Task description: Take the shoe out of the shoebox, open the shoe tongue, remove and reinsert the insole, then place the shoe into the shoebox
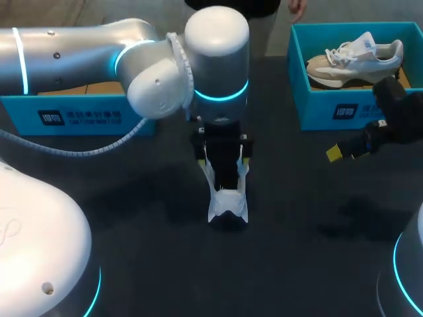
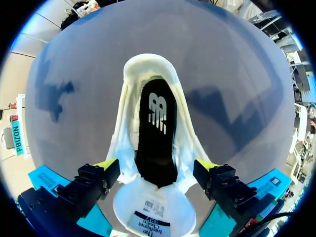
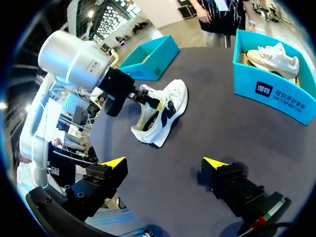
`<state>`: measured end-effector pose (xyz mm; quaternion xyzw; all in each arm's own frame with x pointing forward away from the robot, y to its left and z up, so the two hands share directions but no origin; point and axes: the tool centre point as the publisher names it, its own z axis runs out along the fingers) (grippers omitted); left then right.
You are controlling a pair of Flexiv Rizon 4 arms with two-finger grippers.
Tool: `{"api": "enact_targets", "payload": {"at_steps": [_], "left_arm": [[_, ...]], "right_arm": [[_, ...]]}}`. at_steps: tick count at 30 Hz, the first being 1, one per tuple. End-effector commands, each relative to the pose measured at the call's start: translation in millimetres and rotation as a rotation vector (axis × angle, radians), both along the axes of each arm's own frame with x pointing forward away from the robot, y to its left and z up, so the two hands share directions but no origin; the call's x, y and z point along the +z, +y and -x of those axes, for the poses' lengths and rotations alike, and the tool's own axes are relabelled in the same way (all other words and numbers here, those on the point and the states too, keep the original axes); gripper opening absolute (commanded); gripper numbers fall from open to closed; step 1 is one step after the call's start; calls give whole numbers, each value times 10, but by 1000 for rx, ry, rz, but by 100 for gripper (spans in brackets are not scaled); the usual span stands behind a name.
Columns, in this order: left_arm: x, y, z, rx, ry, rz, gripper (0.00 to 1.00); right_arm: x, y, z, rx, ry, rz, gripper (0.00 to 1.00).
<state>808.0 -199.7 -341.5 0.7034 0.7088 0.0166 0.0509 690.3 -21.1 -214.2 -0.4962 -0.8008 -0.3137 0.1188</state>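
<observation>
Since the white shoe (image 2: 148,69) was clamped across its sides by the left gripper (image 2: 157,165), with the tongue (image 2: 150,207) folded back under the palm and the black insole (image 2: 157,143) exposed between the fingertips (image 2: 106,164), the insole could probably be pinched by too hard a squeeze and its removal blocked. The right gripper (image 3: 164,162) was held apart, empty, well aside of the shoe.

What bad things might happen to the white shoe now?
The shoe may tip or slide when the black insole is pulled, since only the left gripper is at it and the right gripper hangs open, apart. The right shoebox already holds another shoe, so fitting it there might be tight.
</observation>
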Motion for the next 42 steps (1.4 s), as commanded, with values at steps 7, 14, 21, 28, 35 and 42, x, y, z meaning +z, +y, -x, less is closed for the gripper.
{"api": "enact_targets", "payload": {"at_steps": [7, 14, 21, 28, 35, 42], "left_arm": [[193, 46, -173, -6, 91, 36, 100], [456, 87, -271, 6, 119, 42, 100], [605, 107, -402, -33, 110, 19, 95], [596, 23, -542, -53, 81, -18, 0], [538, -35, -641, -65, 73, -22, 0], [382, -54, -671, -62, 97, -24, 0]], "right_arm": [[-3, 5, 0, -1, 1, 2, 100], [-3, 5, 0, -1, 1, 2, 100], [-3, 5, 0, -1, 1, 2, 100], [-3, 5, 0, -1, 1, 2, 100], [-3, 5, 0, -1, 1, 2, 100], [-3, 5, 0, -1, 1, 2, 100]]}}
